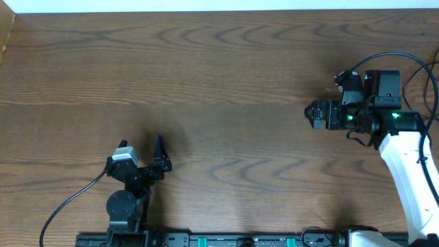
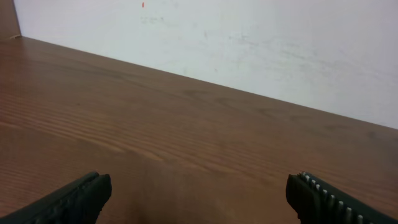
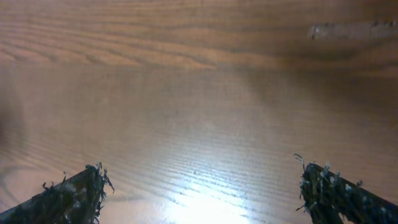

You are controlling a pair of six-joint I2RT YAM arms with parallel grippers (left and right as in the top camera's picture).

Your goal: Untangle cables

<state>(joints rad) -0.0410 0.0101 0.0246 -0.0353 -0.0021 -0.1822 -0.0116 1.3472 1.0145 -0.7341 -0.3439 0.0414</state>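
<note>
Above table (image 1: pixel 226 82): left gripper (image 2: pixel 199 191), right gripper (image 3: pixel 202 186) (both agape).

Overhead, the brown wood-grain surface (image 1: pixel 226 82) is lit softly and evenly, its grain sharp from edge to edge. A faint, diffuse shadow lies on it just above the black left arm (image 1: pixel 134 171). The white strip (image 1: pixel 226 5) along the top edge is washed out. Small green lights glow on the white-and-black right arm (image 1: pixel 384 123). In the left wrist view the pale wall (image 2: pixel 249 43) is bright and flat, and the surface darkens toward the near edge. The right wrist view is warm and soft, with a white glare patch low in the middle, a dim left edge and a blurred far end. Its frayed black fingers (image 3: pixel 71 196) show as dark silhouettes.
</note>
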